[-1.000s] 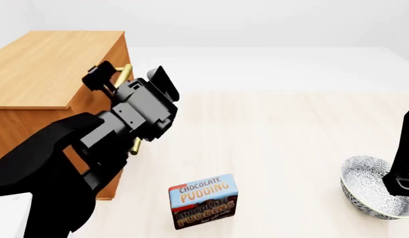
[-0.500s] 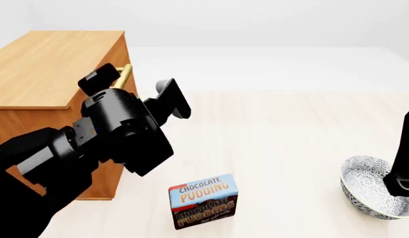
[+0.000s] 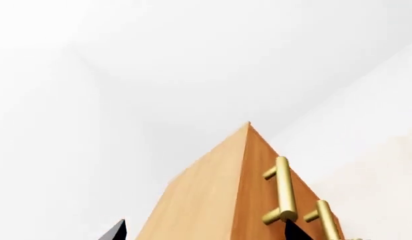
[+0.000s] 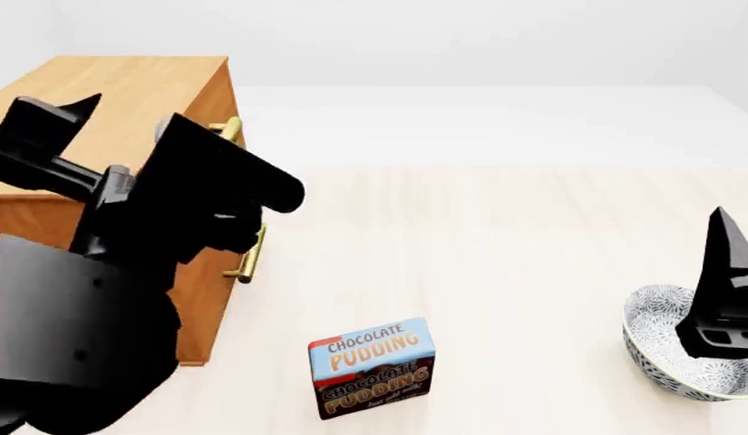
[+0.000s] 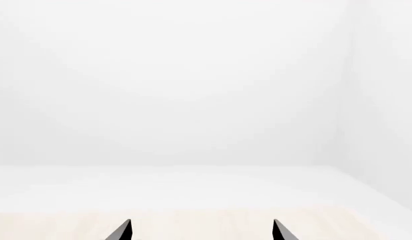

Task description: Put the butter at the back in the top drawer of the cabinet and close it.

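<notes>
Pale wood floor [image 4: 495, 263] carries cabinet [image 4: 95, 127], pudding box [image 4: 374, 365], patterned bowl [image 4: 664, 349].

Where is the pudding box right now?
In the head view, the pudding box stands on the floor at bottom centre, between the cabinet on the left and the bowl on the right.

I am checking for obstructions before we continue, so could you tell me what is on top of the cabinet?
The cabinet top that shows is bare wood. The left gripper and its arm cover the nearer part in the head view, so anything lying there cannot be seen. No butter shows.
</notes>
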Robot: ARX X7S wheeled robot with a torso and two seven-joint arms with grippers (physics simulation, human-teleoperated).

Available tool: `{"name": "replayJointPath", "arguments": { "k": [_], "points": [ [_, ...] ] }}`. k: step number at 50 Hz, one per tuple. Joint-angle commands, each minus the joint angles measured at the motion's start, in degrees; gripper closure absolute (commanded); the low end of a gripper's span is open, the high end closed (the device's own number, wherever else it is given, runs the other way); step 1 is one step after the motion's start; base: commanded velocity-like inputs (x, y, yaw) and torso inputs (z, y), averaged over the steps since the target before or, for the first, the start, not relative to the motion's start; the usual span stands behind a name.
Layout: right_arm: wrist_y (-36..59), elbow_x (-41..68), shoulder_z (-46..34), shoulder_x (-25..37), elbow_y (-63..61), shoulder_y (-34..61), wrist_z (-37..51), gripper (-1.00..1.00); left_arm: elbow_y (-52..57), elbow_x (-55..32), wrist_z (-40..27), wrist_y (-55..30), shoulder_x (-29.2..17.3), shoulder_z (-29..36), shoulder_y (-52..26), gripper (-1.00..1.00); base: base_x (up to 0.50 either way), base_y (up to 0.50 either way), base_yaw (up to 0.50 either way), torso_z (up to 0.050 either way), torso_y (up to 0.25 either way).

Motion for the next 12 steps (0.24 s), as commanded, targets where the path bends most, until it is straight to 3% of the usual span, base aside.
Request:
{"name": "replayJointPath", "arguments": {
  "k": [1, 8, 12],
  "points": [
    [0.3, -0.3, -1.9, -0.1, -0.2, 1.0, -0.7, -1.0, 16.1, 6.9, 4.3, 20.1, -17.4, 6.6, -3.6, -1.0, 0.0, 0.0, 0.0, 0.0, 0.0],
    [0.5, -0.1, -0.6, -0.8, -0.9, 0.8, -2.2, -1.0, 21.3, 14.1, 9.5, 29.6, -29.9, 4.9, -1.2, -1.0, 0.0, 0.0, 0.0, 0.0, 0.0],
    [1.0, -0.5, 1.4, -2.1, -1.8, 0.7, -4.3, -1.0, 21.5, 18.6, 12.6, 34.0, -34.2, 6.1, 1.6, -1.0, 0.0, 0.0, 0.0, 0.0, 0.0]
  ]
}}
